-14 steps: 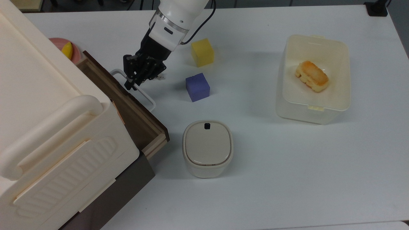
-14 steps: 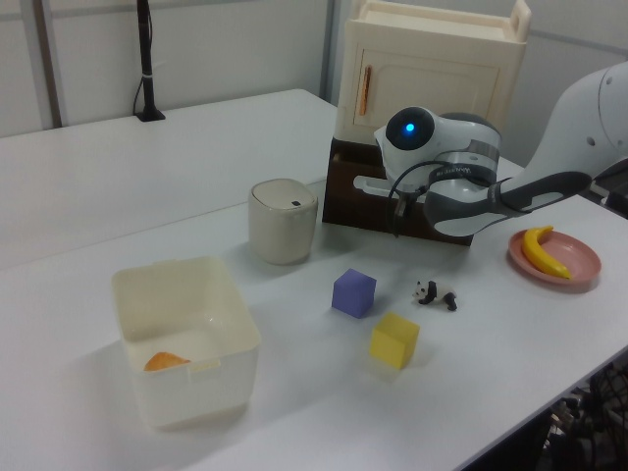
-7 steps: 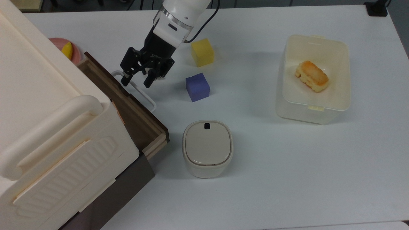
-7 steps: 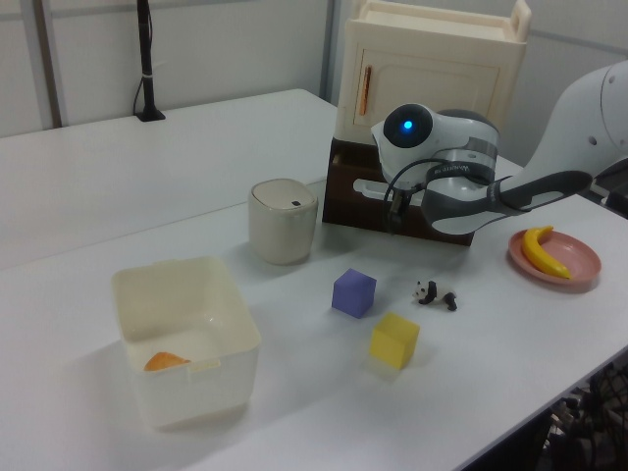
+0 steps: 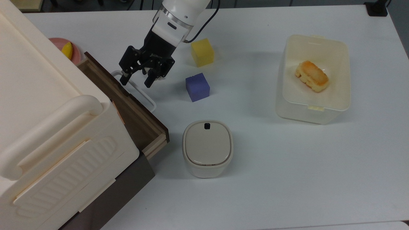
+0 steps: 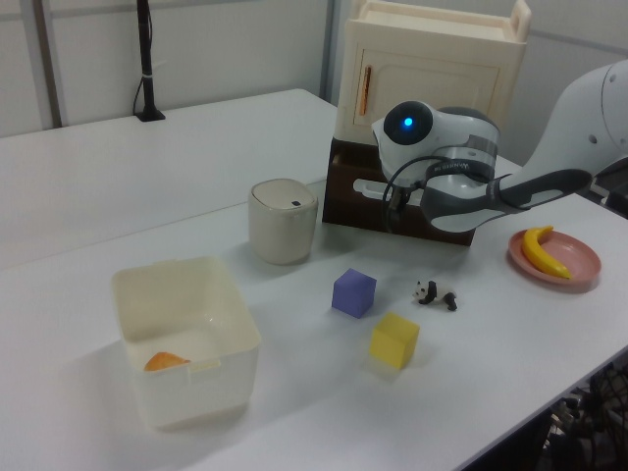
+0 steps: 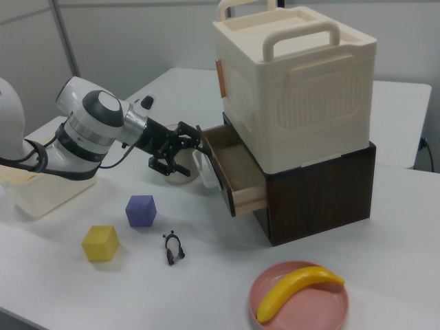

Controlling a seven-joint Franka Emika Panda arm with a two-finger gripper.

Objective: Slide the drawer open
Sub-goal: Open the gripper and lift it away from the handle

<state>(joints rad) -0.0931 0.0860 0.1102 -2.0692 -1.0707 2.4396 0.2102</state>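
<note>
A white bench (image 5: 287, 179) carries the scene. The drawer (image 7: 230, 168) is seen pulled well out beneath the cream box (image 7: 295, 89). The gripper (image 5: 138, 80) hangs by the loop handle (image 5: 140, 92), jaws spread, gripping nothing; little seems left.

The arm (image 6: 461, 191) hides most of the drawer (image 6: 345, 199) front.

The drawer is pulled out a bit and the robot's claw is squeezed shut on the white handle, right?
Not quite. The drawer is pulled out a bit, but the gripper is open, its fingers spread beside the white handle rather than squeezed on it. The top view shows this best.
</note>
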